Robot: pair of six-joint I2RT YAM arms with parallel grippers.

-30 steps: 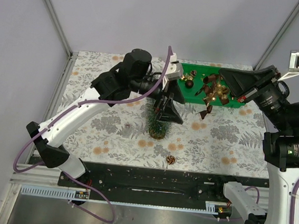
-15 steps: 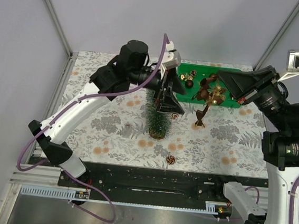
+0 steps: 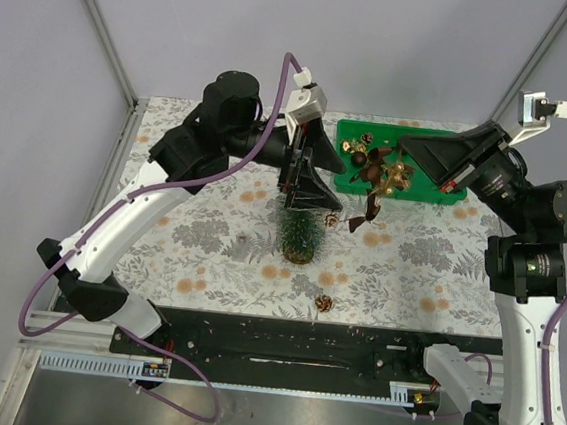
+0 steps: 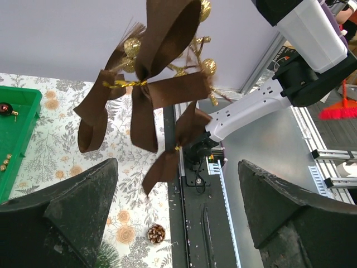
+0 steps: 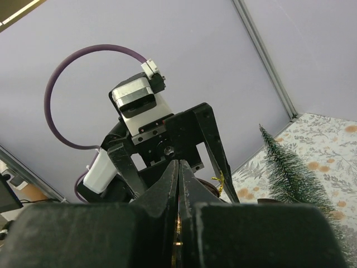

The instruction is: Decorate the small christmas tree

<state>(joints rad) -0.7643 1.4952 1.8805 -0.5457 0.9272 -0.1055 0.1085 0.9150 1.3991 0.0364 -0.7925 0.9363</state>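
Clenching a ribbon garland (image 3: 371, 186), the right gripper (image 5: 178, 167) hovered near the small christmas tree (image 3: 301, 239). The left gripper (image 3: 312, 200) gaped wide.

White shells, black joints, purple leads

The left arm (image 3: 134, 216) and right arm (image 3: 524, 346) have white link shells between black motor housings. A purple cable (image 5: 48, 106) loops along each. The wedge fingers (image 4: 67, 218) are black and rough-surfaced, and a white camera block (image 3: 304, 102) sits on each wrist
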